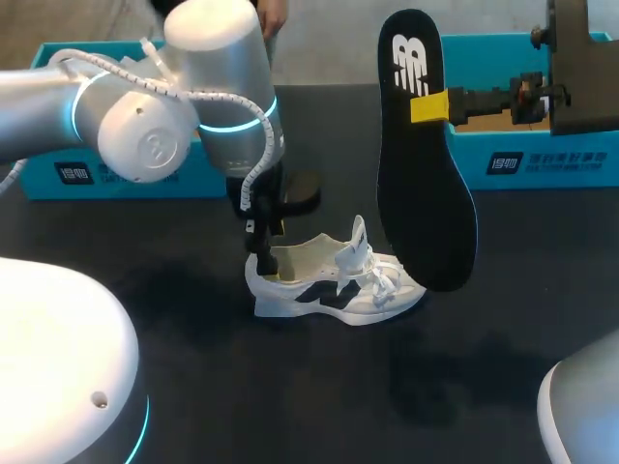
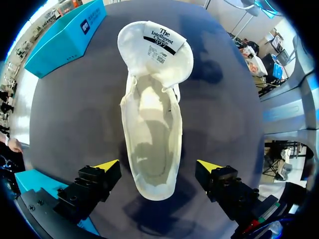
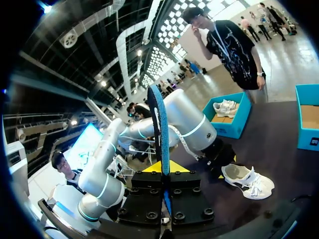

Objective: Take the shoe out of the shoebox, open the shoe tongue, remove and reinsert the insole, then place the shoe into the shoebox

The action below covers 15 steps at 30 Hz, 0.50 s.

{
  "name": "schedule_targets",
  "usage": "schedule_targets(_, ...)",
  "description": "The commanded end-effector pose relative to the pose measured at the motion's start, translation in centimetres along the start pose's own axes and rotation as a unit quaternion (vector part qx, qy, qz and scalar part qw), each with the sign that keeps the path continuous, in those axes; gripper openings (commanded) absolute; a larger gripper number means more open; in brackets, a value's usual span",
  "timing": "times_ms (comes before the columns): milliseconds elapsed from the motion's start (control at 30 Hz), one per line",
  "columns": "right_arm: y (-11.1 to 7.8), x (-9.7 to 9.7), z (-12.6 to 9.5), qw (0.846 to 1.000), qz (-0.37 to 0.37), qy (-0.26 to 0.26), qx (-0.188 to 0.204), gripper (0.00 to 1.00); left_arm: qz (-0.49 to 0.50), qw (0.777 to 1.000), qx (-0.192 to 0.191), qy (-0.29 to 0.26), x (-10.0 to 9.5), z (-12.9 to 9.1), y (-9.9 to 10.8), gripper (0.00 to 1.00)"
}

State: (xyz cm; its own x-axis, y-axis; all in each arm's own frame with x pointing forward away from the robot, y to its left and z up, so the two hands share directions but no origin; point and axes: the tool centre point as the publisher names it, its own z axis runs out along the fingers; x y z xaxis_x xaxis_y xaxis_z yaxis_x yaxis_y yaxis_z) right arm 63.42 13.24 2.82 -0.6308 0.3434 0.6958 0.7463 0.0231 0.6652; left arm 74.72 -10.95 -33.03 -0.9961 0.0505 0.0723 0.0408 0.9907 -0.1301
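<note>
One view, left wrist: shoe (image 2: 152, 144) interior, seemingly hollow.

One white lace-up sneaker with black side stripes (image 1: 334, 280) is counted between the spread fingers of the left gripper (image 2: 158, 165). One black foam insole (image 1: 421, 164) is clamped in the right gripper (image 3: 163, 170). Two teal cardboard shoeboxes (image 1: 97, 176) are counted beyond the grippers, the other shoebox (image 1: 542, 159) behind the right gripper. A second white sneaker (image 3: 225, 106) is seen inside one.
</note>
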Motion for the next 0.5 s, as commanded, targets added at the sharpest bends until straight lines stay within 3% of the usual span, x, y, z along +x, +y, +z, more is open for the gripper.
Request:
schedule_targets(33,0.21,-0.03,0.31,1.0,0.001,0.0,0.001,0.0,0.0,1.0,-0.001,-0.001,0.03,-0.01,0.04,1.0)
schedule_targets(500,0.21,-0.03,0.31,1.0,0.001,0.0,0.001,0.0,0.007,1.0,0.0,-0.002,-0.18,0.33,-0.39,1.0)
